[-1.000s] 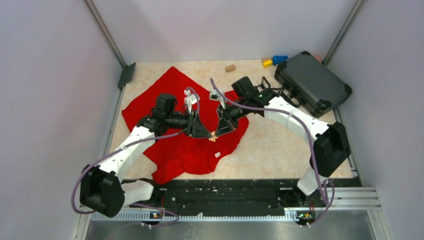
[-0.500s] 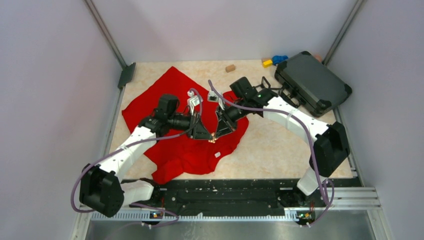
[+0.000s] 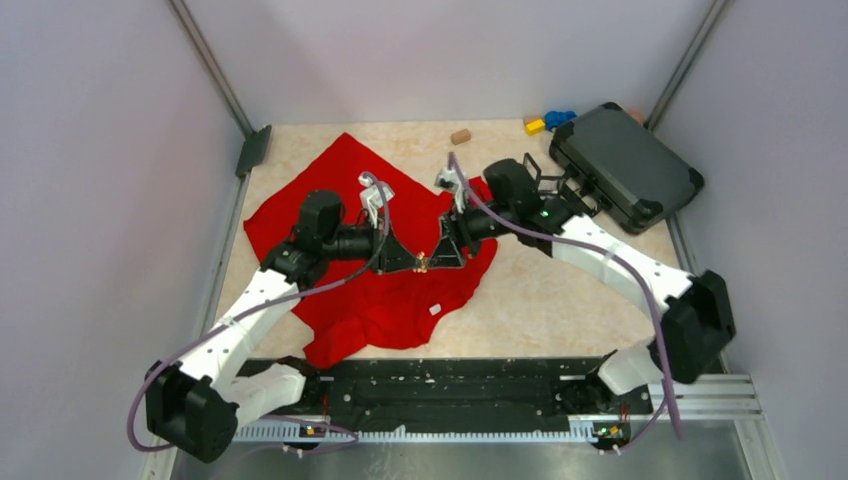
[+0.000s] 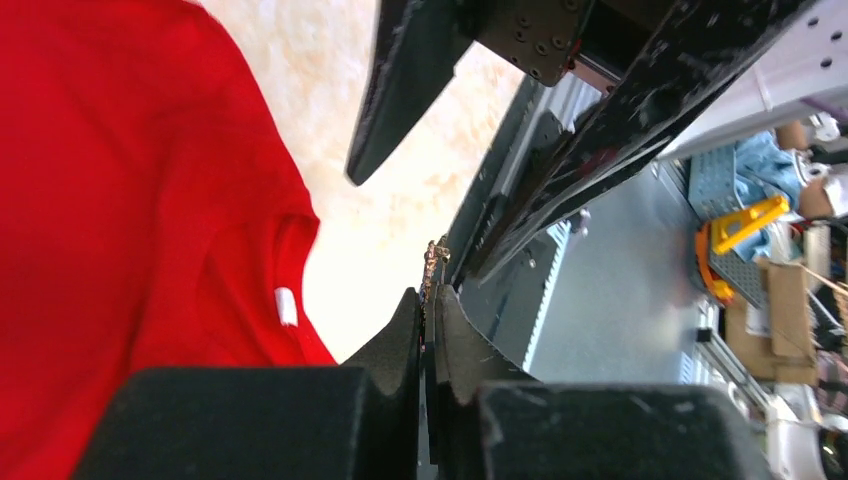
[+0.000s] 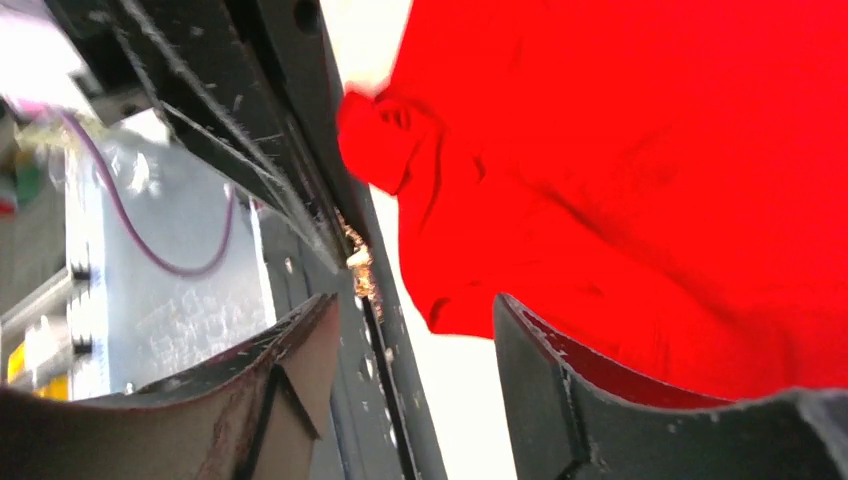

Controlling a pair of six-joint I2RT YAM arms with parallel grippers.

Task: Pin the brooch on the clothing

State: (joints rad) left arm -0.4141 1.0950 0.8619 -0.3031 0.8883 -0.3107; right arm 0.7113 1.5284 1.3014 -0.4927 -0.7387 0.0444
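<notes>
The clothing [image 3: 340, 290] is a bright red garment spread over the left half of the table, its white tag [image 3: 435, 309] near the front hem. Above it the two grippers meet tip to tip. My left gripper [image 3: 411, 265] is shut on the brooch [image 3: 422, 264], a small gold piece. In the left wrist view the brooch [image 4: 433, 262] sticks out past the closed fingertips [image 4: 412, 310]. My right gripper [image 3: 438, 262] stands open right beside it. In the right wrist view the brooch [image 5: 357, 262] hangs just beyond the parted fingers [image 5: 300, 340], with the clothing [image 5: 620, 180] below.
A black case [image 3: 625, 165] lies at the back right corner. Along the back edge sit a small wooden block [image 3: 460, 136], a yellow block [image 3: 535, 126] and a blue one [image 3: 560, 118]. A black bracket [image 3: 253, 150] stands at the back left.
The left gripper closed onto the brooch. The right gripper, shut a moment ago, opened and let it go. The right arm shifted rightward and the meeting point rose slightly toward the back.
</notes>
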